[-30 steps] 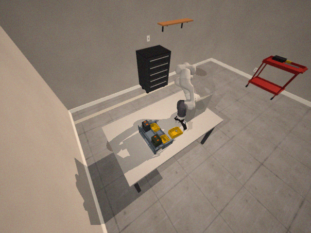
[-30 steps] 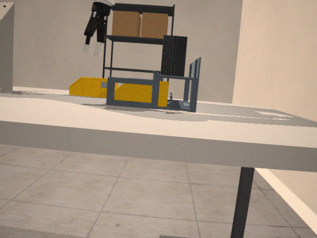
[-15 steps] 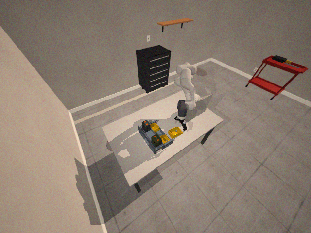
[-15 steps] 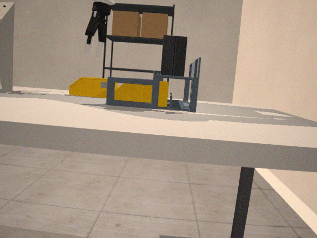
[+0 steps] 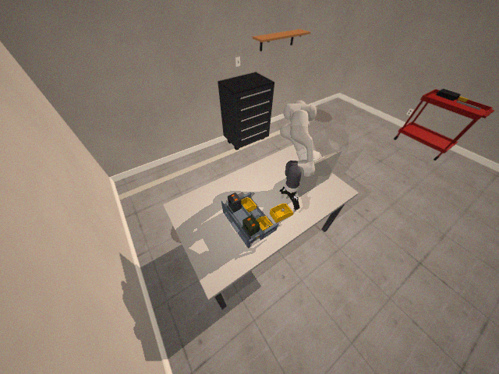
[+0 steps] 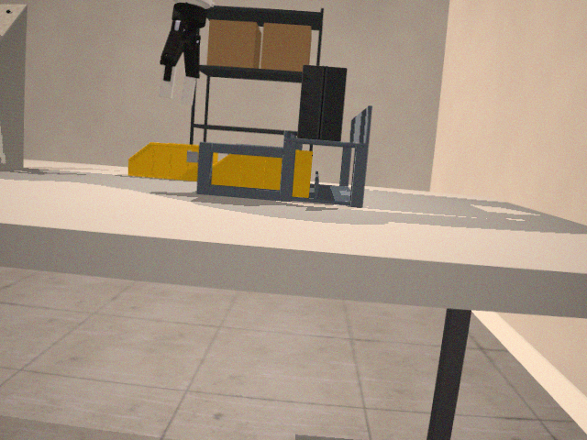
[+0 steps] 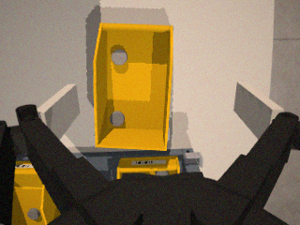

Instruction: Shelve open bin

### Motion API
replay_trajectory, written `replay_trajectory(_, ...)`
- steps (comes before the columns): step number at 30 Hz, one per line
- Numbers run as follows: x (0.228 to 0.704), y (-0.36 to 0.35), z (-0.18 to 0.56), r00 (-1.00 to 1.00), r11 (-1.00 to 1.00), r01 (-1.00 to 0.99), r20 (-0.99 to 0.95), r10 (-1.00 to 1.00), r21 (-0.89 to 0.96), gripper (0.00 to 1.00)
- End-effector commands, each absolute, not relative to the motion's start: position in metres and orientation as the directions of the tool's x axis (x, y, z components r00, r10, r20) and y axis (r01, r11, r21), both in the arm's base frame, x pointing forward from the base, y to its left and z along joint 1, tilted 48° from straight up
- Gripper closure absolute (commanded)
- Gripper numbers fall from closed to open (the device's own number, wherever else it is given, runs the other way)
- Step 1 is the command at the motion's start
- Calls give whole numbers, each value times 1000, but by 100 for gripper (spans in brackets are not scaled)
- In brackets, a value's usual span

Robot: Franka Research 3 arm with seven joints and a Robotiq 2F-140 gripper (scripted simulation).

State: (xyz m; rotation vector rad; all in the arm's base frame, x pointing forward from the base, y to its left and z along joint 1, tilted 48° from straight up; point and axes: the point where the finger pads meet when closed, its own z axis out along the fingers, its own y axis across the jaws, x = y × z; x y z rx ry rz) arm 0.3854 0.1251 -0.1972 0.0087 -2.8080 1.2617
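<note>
high overview, low side, wrist-down
</note>
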Motion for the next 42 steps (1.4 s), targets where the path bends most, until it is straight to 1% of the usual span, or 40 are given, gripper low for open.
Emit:
replay_trajectory(1,389,129,-199,-999,669,-11,36,24,-744,0)
replay_trajectory(42,403,142,-203,-999,674,25,-38,-4,-738,0)
